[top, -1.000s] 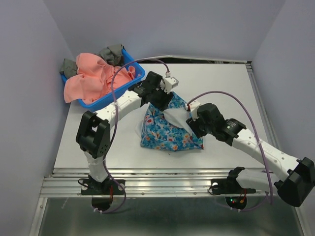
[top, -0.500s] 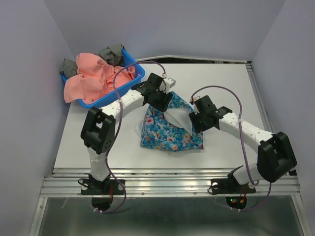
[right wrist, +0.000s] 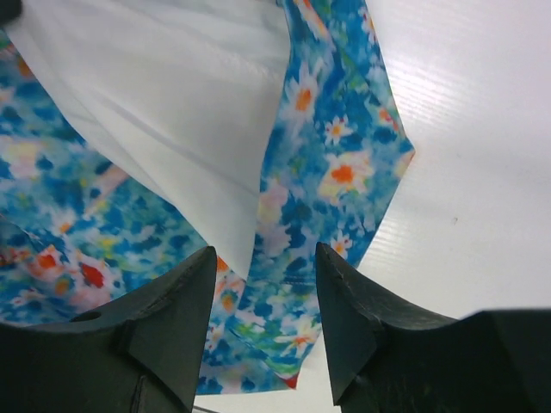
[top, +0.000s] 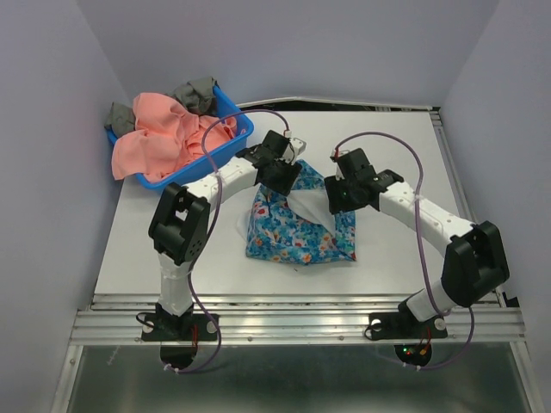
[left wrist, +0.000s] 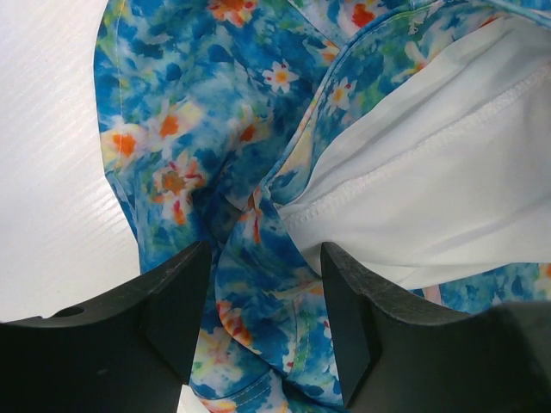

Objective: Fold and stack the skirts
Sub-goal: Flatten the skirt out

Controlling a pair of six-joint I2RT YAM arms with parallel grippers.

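The bright blue flowered skirt (top: 293, 232) lies bunched on the white table, its white lining (top: 307, 206) turned out on top. My left gripper (top: 281, 175) hovers over the skirt's far left corner, and my right gripper (top: 338, 194) is over its far right edge. In the left wrist view the left gripper (left wrist: 265, 258) stands open with a raised fold of the flowered skirt (left wrist: 189, 112) between its jaws, beside the lining (left wrist: 430, 172). The right gripper (right wrist: 265, 258) is open above the flowered skirt's edge (right wrist: 336, 146). The salmon-pink skirt (top: 159, 138) is heaped in the basket.
A blue plastic basket (top: 215, 159) stands at the far left corner, holding grey cloths (top: 196, 93) besides the pink skirt. Purple walls close in on both sides. Bare white table (top: 396, 146) extends to the right of the skirt and behind it.
My right arm has swung in from the near right, and its gripper has moved down toward the skirt's far right edge. The left gripper has moved slightly lower.
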